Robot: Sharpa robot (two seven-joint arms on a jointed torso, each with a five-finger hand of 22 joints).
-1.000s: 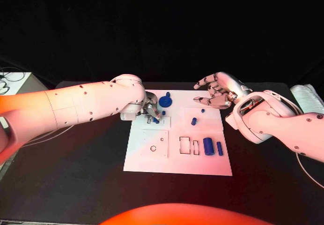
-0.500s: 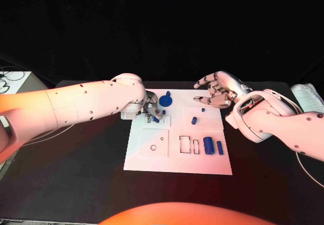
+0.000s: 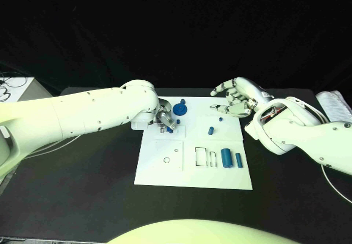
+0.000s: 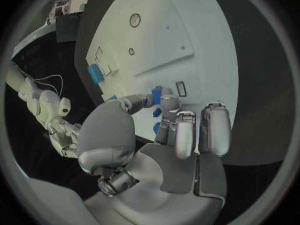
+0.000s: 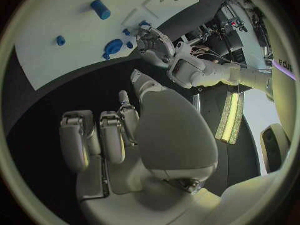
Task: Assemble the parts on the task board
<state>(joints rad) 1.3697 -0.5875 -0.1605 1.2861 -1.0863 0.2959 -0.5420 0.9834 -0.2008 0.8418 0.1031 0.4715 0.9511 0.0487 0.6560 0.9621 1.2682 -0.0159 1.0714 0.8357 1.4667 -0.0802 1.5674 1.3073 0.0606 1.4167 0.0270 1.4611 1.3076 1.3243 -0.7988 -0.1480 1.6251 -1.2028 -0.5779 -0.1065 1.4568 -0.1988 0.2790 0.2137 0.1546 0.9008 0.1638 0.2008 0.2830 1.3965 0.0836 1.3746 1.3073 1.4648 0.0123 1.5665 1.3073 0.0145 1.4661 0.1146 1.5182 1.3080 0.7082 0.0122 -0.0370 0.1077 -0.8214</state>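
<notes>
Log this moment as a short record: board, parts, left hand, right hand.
board: white task board on the black table
parts: blue parts on the board's right side, blue round part near its far edge
left hand: left hand pinches a small blue part over the board
right hand: right hand raised, fingers apart, holding nothing

One white task board is lying on the table. Seven blue parts are showing on it, as far as can be counted: one round disc at the board's 12 o'clock, two small pegs toward 1 o'clock, two cylinders at 4 o'clock, and two tiny pieces at 11 o'clock. Three rectangular cutouts and two round holes are showing. Two hands are hovering: the left hand and the right hand.
</notes>
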